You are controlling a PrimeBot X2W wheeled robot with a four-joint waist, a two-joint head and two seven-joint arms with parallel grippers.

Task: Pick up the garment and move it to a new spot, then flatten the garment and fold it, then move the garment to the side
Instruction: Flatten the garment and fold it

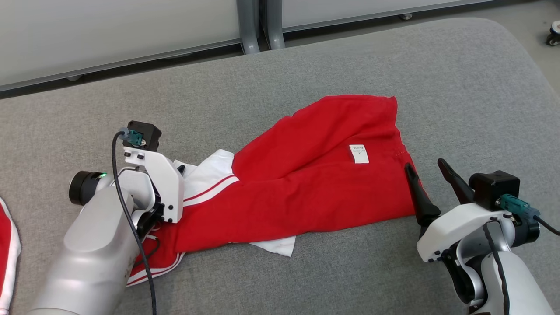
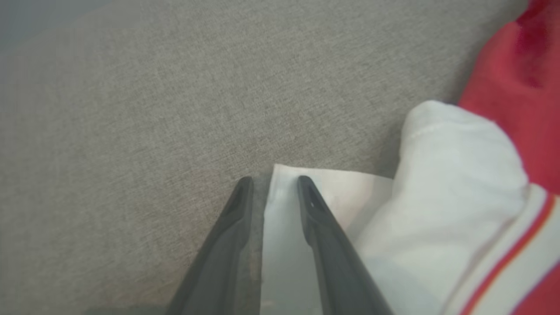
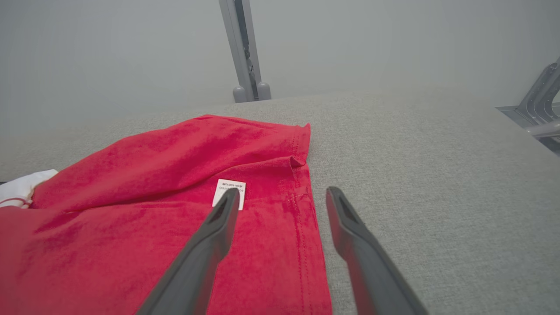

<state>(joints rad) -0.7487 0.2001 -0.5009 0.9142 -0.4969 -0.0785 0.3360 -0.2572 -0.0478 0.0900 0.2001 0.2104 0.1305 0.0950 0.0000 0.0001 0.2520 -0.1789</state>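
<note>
Grey woven cushion [image 1: 306, 65], rumpled red garment [image 1: 306, 175]; left claw [image 2: 273, 181], right claw [image 1: 423, 164] both parted

One garment [image 1: 315, 175], one label [image 1: 359, 153], two grippers [image 2: 273, 181] [image 1: 424, 165].

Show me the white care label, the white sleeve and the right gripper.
white care label [image 1: 359, 153], head view, middle of the tag.
white sleeve [image 2: 455, 175], left wrist view, its rounded fold.
right gripper [image 1: 424, 163], head view, midway between its fingertips.
</note>
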